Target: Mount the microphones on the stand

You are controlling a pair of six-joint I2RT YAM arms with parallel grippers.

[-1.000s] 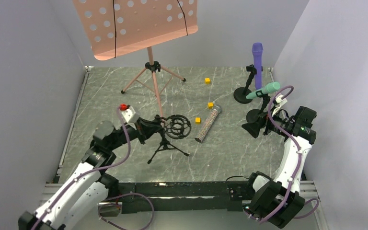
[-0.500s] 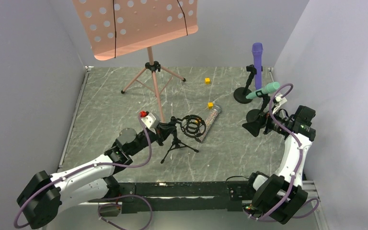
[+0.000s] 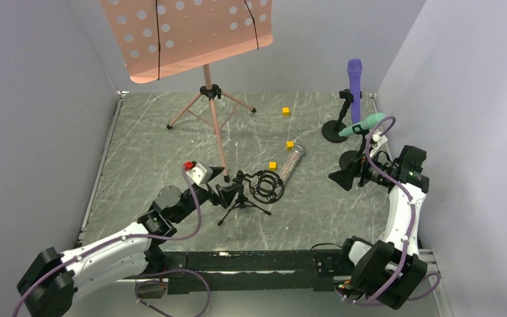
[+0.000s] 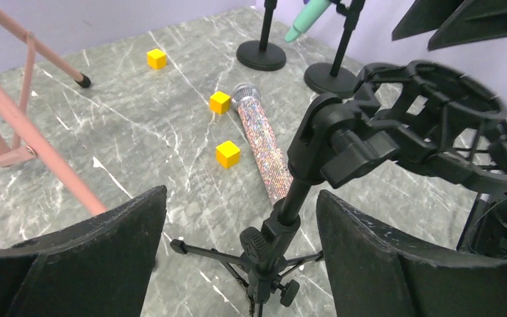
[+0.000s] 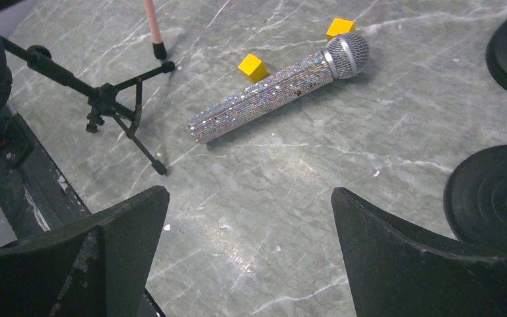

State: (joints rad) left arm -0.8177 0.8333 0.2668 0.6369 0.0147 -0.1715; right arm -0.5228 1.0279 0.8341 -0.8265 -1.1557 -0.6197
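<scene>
Left jaws spread around tripod stand [image 4: 265, 246], right jaws spread, glittery microphone [image 4: 261, 142] partly hidden

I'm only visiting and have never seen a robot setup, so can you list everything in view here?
purple microphone: 1, purple, upright in the far-right stand
mint-teal microphone: 1, mint-teal, tilted on the nearer right stand
glittery microphone: 1, silver-pink, lying flat mid-table
round-base stands: 2, black, far right
tripod stand: 1, black with a ring mount, near centre
yellow cubes: 3, yellow, scattered near the glittery microphone
music stand: 1, pink, far side
table: 1, grey marble
left hand: black, open, fingers either side of the tripod stand's pole
right hand: black, open, beside the round-base stands
</scene>
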